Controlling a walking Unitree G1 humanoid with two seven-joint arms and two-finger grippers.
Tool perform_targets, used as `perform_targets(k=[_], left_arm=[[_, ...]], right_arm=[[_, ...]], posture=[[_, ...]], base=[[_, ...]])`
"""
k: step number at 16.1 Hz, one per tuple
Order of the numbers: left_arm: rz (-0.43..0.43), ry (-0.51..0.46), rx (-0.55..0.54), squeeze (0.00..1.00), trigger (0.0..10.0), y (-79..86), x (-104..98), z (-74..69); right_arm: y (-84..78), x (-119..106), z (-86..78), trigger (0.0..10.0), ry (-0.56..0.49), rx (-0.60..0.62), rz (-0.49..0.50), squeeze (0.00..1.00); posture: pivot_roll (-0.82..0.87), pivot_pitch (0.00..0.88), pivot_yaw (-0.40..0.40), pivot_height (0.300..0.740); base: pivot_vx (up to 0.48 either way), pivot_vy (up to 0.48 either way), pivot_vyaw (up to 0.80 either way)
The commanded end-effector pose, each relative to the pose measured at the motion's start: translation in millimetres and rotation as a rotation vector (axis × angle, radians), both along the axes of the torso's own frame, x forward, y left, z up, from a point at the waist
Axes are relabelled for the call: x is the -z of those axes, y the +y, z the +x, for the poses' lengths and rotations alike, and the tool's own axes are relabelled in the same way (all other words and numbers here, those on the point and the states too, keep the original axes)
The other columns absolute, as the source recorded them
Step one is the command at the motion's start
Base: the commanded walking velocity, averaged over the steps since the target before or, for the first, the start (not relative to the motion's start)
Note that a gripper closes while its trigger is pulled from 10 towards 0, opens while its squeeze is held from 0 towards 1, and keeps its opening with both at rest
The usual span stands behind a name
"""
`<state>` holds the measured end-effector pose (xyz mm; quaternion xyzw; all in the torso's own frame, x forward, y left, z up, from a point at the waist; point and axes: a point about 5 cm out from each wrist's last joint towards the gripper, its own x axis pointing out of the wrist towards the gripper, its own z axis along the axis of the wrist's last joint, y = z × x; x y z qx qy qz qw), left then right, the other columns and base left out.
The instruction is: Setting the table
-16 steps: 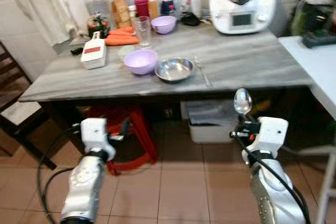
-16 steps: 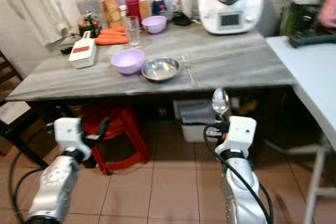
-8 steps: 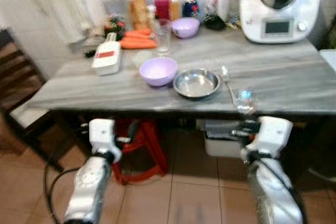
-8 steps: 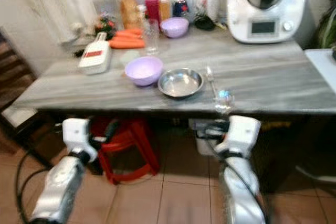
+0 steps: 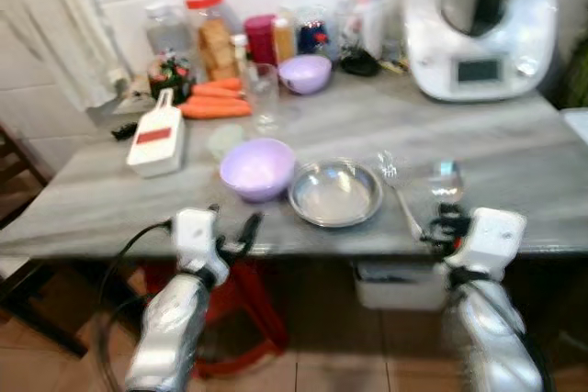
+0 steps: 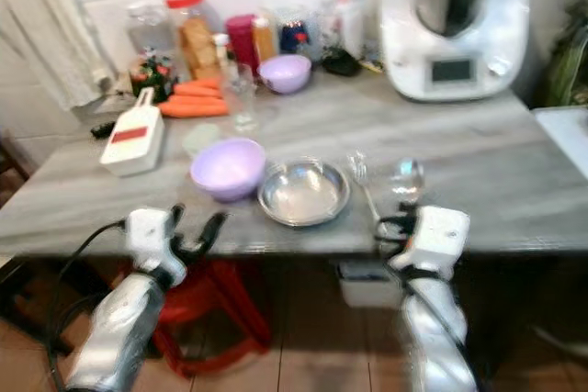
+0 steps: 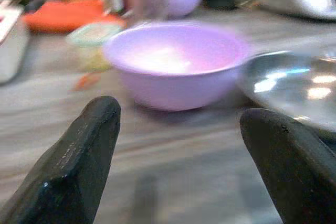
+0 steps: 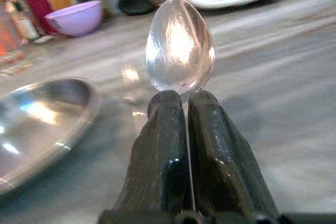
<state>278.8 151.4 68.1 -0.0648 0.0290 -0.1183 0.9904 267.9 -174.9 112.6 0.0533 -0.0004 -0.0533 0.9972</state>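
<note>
**Table count**

Two lilac bowls: one (image 5: 257,168) ahead of the left gripper (image 5: 231,231), one (image 5: 305,72) far beyond; one steel bowl (image 5: 335,193); one fork (image 5: 397,185) beside the right gripper (image 5: 447,223); one spoon (image 8: 180,45) in it; one glass (image 5: 263,95); three carrots (image 5: 214,104); one slicer (image 5: 156,139); one mixer (image 5: 480,23); several jars, blurred.

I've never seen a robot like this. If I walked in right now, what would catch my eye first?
Probably the shiny spoon that the right gripper holds level, pinched between its black fingers at the near edge of the grey table. Next, the lilac bowl and the steel bowl stand side by side mid-table, a fork lying just right of them. The left gripper hangs open before the lilac bowl.
</note>
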Motion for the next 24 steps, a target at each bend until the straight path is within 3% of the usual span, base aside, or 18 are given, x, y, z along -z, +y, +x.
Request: perform_targets(k=[1,4,9,10,14,16,20,24], left_arm=[[-0.011,-0.014,0.005,0.00,10.0,-1.0,-5,1.5],[0.010,-0.037,0.058,0.00,10.0,-1.5,-8,-4.8],[-0.038,-0.040,0.204,0.00,10.0,0.1,-14,-21.8],[-0.067,-0.028,0.291,0.00,10.0,-0.9,-16,-26.9],[-0.094,0.000,0.465,0.00,10.0,-5.8,-26,-34.9],[-0.091,0.064,0.394,0.00,10.0,-2.6,-22,-27.2],[-0.065,0.064,0.416,0.00,10.0,-8.2,-21,-29.5],[-0.070,0.070,0.413,0.00,10.0,-10.5,-22,-29.2]], right_arm=[[-3.1,-5,0.3,10.0,-0.019,0.002,-0.011,0.00],[-5.2,-7,-0.4,10.0,-0.026,0.004,-0.021,0.00],[-13.3,-8,-3.5,10.0,-0.023,0.041,-0.050,0.00],[-17.9,-6,-4.6,10.0,-0.004,0.050,-0.054,0.00],[-37.6,-10,-8.4,10.0,0.035,0.085,-0.089,0.00],[-44.4,-10,-10.3,10.0,0.059,0.102,-0.089,0.00],[-42.7,-8,-11.6,10.0,0.076,0.098,-0.080,0.00],[-39.0,-6,-11.2,10.0,0.088,0.089,-0.067,0.00]], posture=[[-0.14,0.000,0.137,0.740],[-0.15,0.000,0.134,0.740],[-0.15,0.000,0.132,0.740],[-0.15,0.000,0.130,0.740],[-0.15,0.000,0.128,0.740],[-0.16,0.000,0.128,0.740],[-0.17,0.000,0.132,0.740],[-0.17,0.000,0.135,0.740]], base=[[0.000,0.000,0.00],[0.000,0.000,0.00],[0.000,0.000,0.00],[0.000,0.000,0.00],[0.000,0.000,0.00],[0.000,0.000,0.00],[0.000,0.000,0.00],[0.000,-0.355,0.00]])
